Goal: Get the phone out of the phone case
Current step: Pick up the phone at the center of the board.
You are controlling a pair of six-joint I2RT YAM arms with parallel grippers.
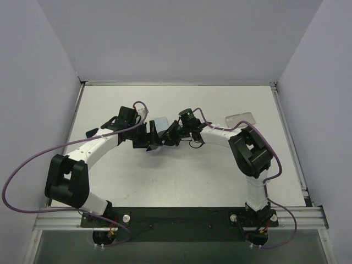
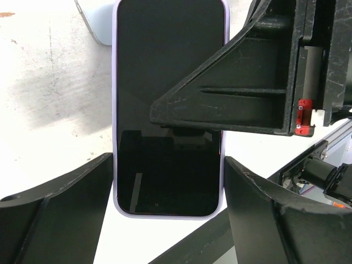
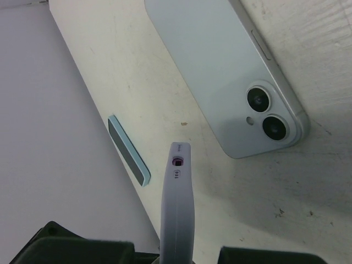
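Phone [image 2: 165,66] held between the arms over mid-table, left gripper [image 2: 168,165] spread wide against both long edges of the lilac phone case [image 2: 114,110], right gripper [image 3: 177,250] clamped on its faces; best to peel one corner first

The left arm [image 1: 91,147] folds at its elbow low on the left, and its forearm runs up and to the right. The right arm [image 1: 250,155] rises from its base, bends at the elbow and reaches left, so the two wrists meet between the arms. The left tool [image 2: 168,159] is spread wide, with its fingers [image 2: 66,209] against the long edges of the phone [image 2: 165,82]. The right tool [image 3: 177,248] comes in from the side and is clamped on the phone's face and back.
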